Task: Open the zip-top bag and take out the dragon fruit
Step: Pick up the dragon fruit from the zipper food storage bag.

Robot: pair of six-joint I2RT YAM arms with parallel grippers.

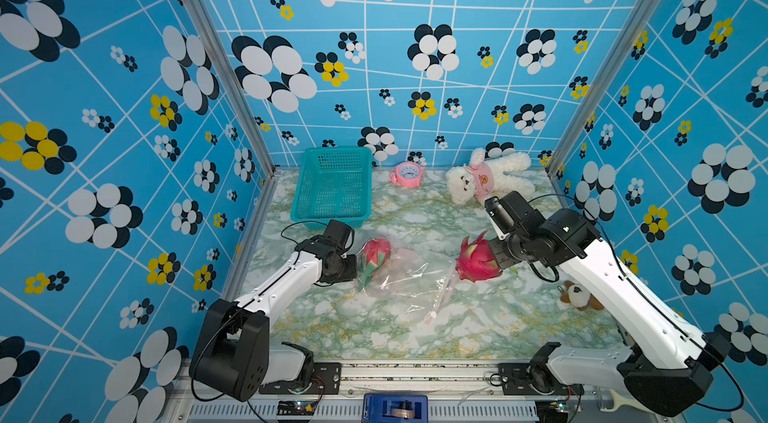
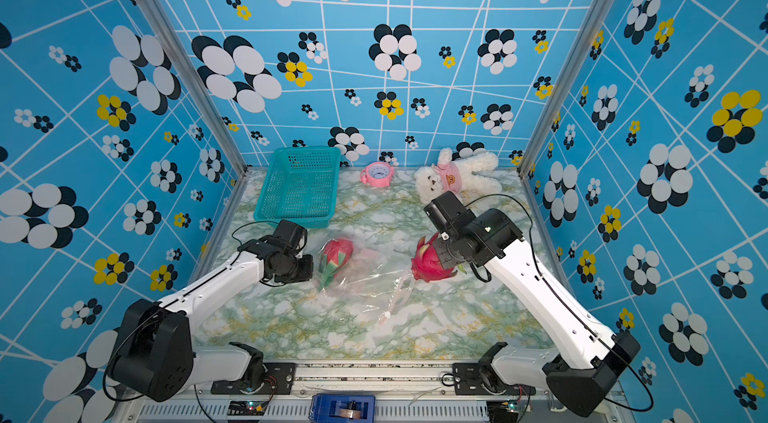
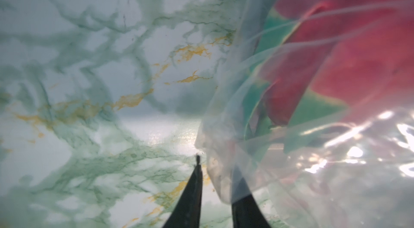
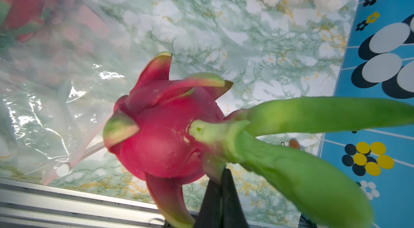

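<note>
The clear zip-top bag [image 1: 411, 281] lies crumpled mid-table, its pale pink zip strip [image 1: 444, 296] toward the right. One dragon fruit [image 1: 478, 261] is outside the bag, just right of the strip. My right gripper [image 4: 224, 172] is shut on a leafy scale at this fruit's [image 4: 165, 144] base. A second dragon fruit [image 1: 374, 256] stays inside the bag at its left end. My left gripper [image 3: 217, 167] is at that end with its jaws apart; a corner of the bag [image 3: 224, 170] drapes over one finger. In a top view the left gripper [image 2: 313, 271] touches the bag [image 2: 365, 275].
A teal mesh basket [image 1: 332, 188] stands at the back left. A pink alarm clock [image 1: 407, 173] and a white plush bear [image 1: 486, 177] lie along the back wall. A small brown plush toy [image 1: 579, 296] sits by the right arm. Patterned walls enclose three sides.
</note>
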